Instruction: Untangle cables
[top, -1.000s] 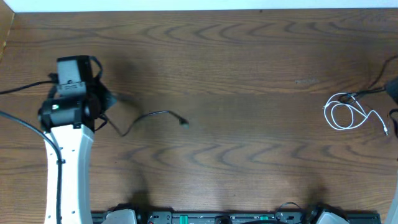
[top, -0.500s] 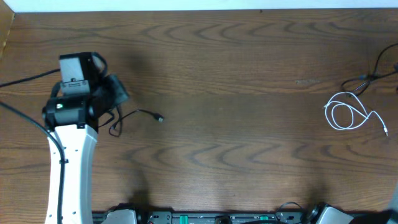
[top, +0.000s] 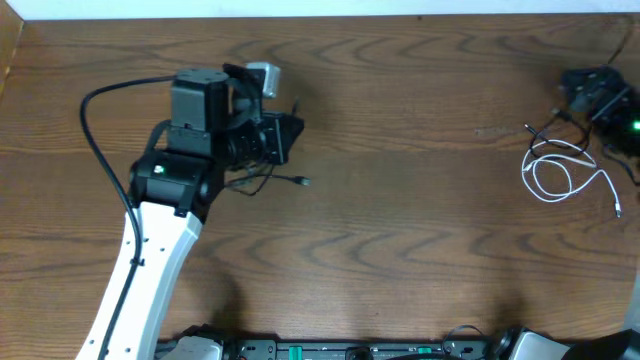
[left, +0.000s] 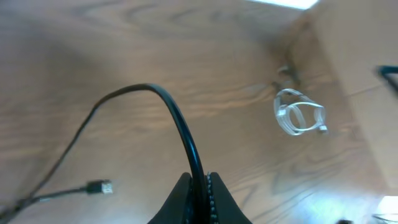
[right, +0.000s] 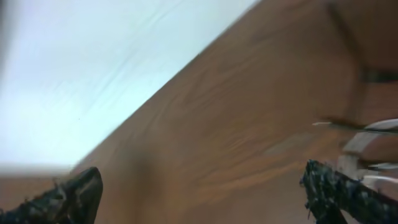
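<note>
"Where was the black cord (left: 180, 124)?"

"Pinched tight in the left gripper (left: 199, 186), its plug (top: 301, 181) hanging loose."

"And the white cord (top: 560, 178)?"

"Coiled on the table (top: 400, 250) at the far right, near the right gripper (right: 205, 196), whose fingers stood wide apart."

Table (top: 400, 240): we record brown wood grain, matt and smooth.
Black cable (left: 180, 124): we note a smooth sheath with slight sheen.
White cable (top: 560, 183): smooth, plastic-looking.
Left arm (top: 150, 270), lower left of frame: we list a glossy white shell and matt black housings.
Fingers (right: 348, 198) of the right gripper (right: 200, 175): rough, speckled black.
</note>
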